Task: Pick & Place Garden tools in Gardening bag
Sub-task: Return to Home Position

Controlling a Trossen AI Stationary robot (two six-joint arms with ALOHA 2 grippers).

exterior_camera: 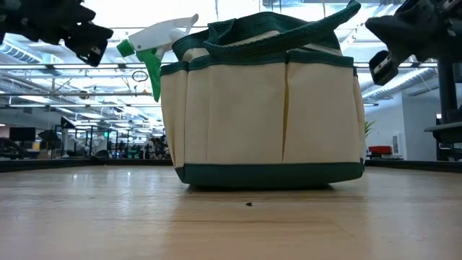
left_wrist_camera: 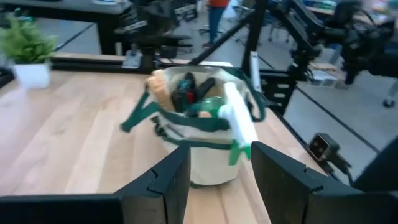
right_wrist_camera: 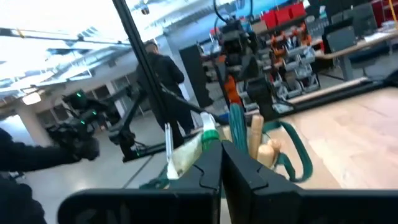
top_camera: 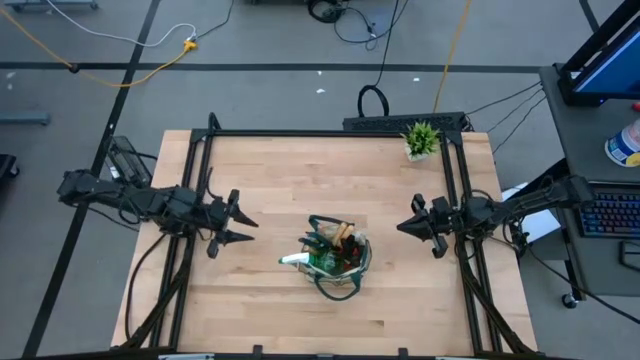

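The gardening bag (top_camera: 338, 258) stands upright on its base at the middle of the table, beige with green trim (exterior_camera: 263, 115). Garden tools stick out of its open top: wooden handles (right_wrist_camera: 255, 140), dark-handled tools (left_wrist_camera: 189, 90) and a spray bottle whose white-and-green head (exterior_camera: 155, 40) leans over the left rim. My left gripper (top_camera: 245, 227) hovers open to the left of the bag, with nothing between its fingers (left_wrist_camera: 217, 165). My right gripper (top_camera: 402, 227) hovers shut to the right of the bag, above the table (right_wrist_camera: 222, 152).
A small potted plant (top_camera: 421, 138) stands at the far right corner of the table. A black frame (top_camera: 320, 133) runs along the table's far and side edges. Bare wood lies around the bag. A person (right_wrist_camera: 163, 81) stands in the room beyond.
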